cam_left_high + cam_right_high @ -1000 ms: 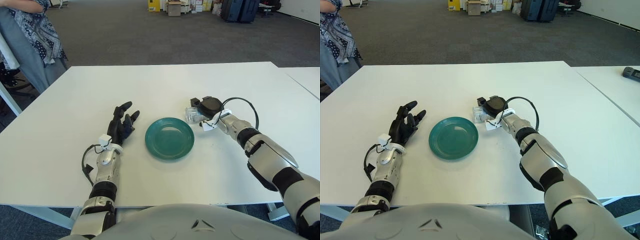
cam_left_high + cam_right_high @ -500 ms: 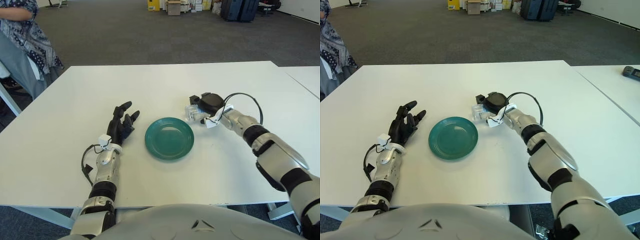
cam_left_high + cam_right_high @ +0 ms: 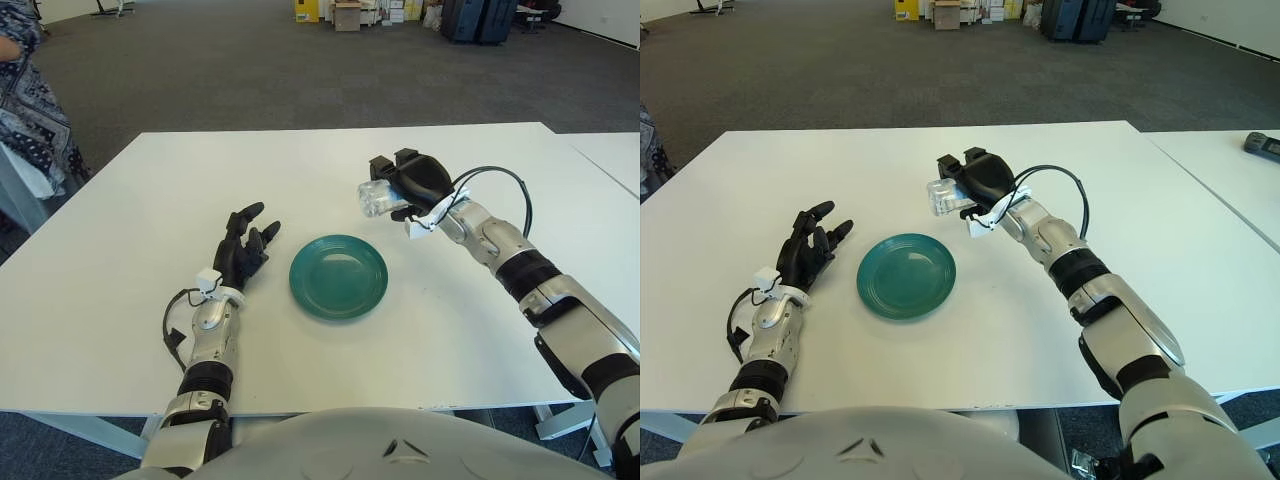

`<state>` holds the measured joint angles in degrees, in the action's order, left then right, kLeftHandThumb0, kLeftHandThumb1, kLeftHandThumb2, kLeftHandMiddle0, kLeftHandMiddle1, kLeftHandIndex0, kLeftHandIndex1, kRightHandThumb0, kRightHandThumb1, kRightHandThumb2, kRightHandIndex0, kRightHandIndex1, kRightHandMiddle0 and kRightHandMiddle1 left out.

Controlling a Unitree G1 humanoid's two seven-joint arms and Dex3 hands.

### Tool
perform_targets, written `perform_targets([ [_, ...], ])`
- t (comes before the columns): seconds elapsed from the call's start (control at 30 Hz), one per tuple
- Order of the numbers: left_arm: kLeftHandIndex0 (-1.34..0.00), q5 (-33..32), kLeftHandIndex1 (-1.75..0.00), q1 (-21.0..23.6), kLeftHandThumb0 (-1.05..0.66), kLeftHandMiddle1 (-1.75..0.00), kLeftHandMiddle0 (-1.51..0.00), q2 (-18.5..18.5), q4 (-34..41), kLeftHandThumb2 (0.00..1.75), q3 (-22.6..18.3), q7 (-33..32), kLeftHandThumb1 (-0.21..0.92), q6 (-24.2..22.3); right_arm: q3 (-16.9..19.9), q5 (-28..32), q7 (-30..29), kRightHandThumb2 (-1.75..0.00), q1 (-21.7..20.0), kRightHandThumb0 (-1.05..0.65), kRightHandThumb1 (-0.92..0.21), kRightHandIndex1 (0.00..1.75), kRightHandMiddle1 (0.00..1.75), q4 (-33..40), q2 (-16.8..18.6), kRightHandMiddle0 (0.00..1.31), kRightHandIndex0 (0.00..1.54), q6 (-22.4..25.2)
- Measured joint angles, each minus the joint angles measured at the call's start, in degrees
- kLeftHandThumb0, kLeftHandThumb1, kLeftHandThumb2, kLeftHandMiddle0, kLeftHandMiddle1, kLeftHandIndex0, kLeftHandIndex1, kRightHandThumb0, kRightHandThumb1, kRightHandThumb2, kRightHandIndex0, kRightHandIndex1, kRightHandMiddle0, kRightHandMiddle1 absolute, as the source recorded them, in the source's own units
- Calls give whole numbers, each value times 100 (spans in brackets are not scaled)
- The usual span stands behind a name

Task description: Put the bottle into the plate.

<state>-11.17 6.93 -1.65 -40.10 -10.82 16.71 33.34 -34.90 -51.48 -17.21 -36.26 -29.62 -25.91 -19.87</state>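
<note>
The right hand (image 3: 405, 185) grips a clear plastic bottle (image 3: 372, 199), held above the white counter (image 3: 300, 160) beyond the round, glossy green plate (image 3: 339, 276) (its long axis lies roughly level, pointing left). The left hand (image 3: 243, 250), fingers spread and holding nothing, shows left of the plate.

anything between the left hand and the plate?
No. Only bare white table between the left hand and the green plate, seen in both eye views.

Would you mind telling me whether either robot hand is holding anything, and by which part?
The right robot hand grips the clear bottle around one end, above the table. The left robot hand holds nothing.
</note>
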Motion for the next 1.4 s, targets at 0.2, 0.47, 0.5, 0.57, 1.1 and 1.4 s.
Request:
perform_targets([
  [0.2,-14,4,-100,33,-79,-12,-69,-2,-47,90,-2,0,92,8,16,-107,92,-166,134,0,-2,175,175,430,56,61,83,120],
  [0.47,-15,16,-100,70,-79,-13,-70,0,-105,91,-14,-2,92,22,16,-162,222,-168,251,0,0,175,175,838,230,62,84,205],
  [0.5,-15,17,-100,74,-79,-13,-70,1,-109,91,-14,-2,92,29,15,-163,238,-167,254,0,-1,175,175,864,247,62,83,194],
  [0.57,-15,20,-99,84,-79,-13,-70,3,-118,91,-18,-3,92,57,14,-165,283,-166,256,0,-3,175,175,904,275,61,82,172],
  [1.1,-17,44,-99,108,-79,-16,-72,14,-160,90,-31,-11,92,196,-130,-225,644,-163,460,0,-4,173,175,940,474,59,81,107],
  [1.4,-16,50,-99,109,-78,-15,-69,24,-153,89,-31,-16,92,197,-280,-351,781,-162,584,0,-5,172,175,940,584,58,81,46],
])
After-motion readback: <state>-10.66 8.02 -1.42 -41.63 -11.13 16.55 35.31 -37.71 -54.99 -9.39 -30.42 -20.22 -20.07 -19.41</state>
